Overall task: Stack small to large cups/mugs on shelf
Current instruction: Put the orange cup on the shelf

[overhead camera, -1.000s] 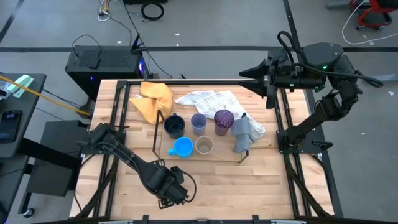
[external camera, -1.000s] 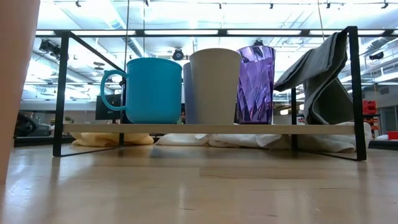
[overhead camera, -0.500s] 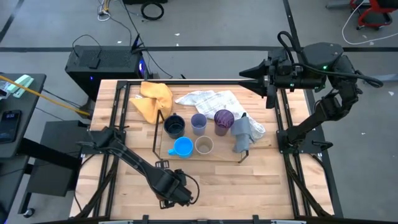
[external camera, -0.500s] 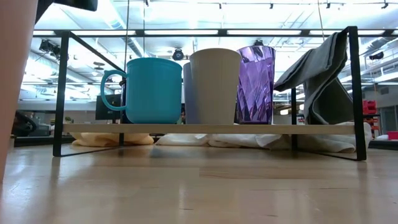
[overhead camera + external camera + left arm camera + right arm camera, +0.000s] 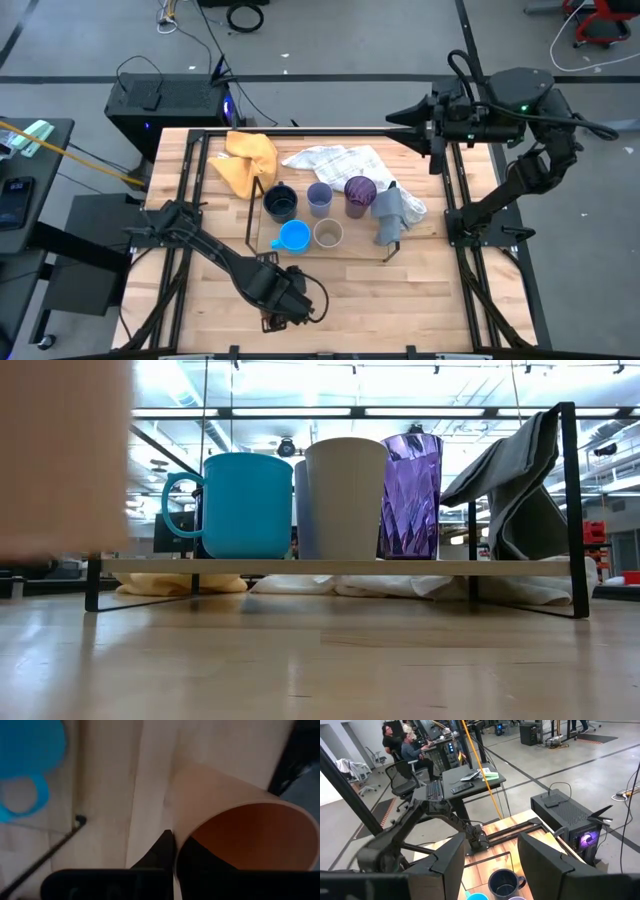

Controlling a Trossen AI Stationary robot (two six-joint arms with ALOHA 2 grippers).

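Orange cup: pinched at its rim by the left gripper, near the counter's near edge, left of centre; one finger lies outside the wall, the other inside. In the low view the cup fills the left side as a blur, its base above the wood.

Shelf: a black rod rack at mid-counter. On it stand the blue mug and tan cup in the near row, the navy mug, lavender cup and purple cup in the far row. A grey cloth drapes its right end.

Beyond the shelf lie a yellow cloth and a checked cloth.

Right gripper: jaws spread and empty, raised over the far right corner.
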